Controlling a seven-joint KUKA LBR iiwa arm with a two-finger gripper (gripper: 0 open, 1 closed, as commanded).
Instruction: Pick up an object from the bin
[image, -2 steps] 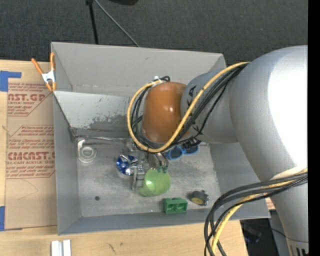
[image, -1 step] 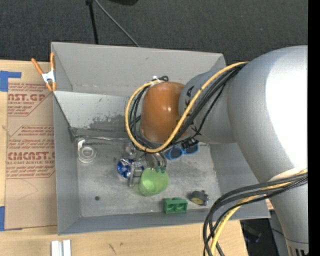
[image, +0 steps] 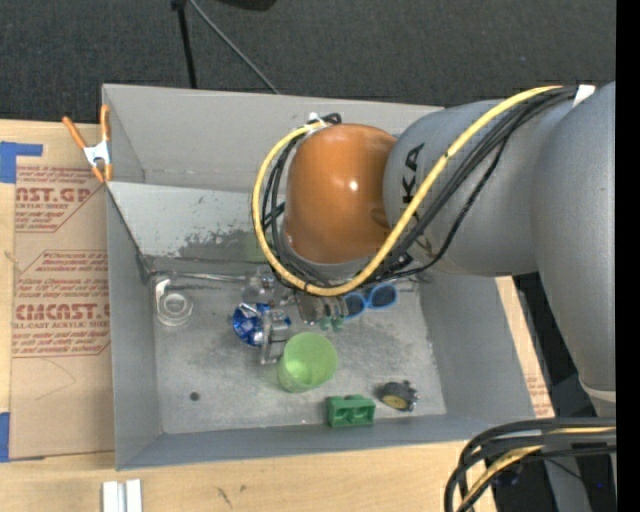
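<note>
We see a grey metal bin (image: 200, 375). On its floor lie a clear ring (image: 172, 304) at the left, a crumpled blue thing (image: 244, 322) in the middle, a green cup (image: 307, 362) near it, and a green block (image: 350, 410) beside a small dark piece (image: 397, 396) by the front wall.

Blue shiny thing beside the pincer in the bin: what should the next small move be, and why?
Probably a small shift toward the view's left, to centre the pincer over the blue shiny thing. That thing lies just off the pincer on the view's left, while the green cup sits close at its lower right and might otherwise get nudged.
</note>
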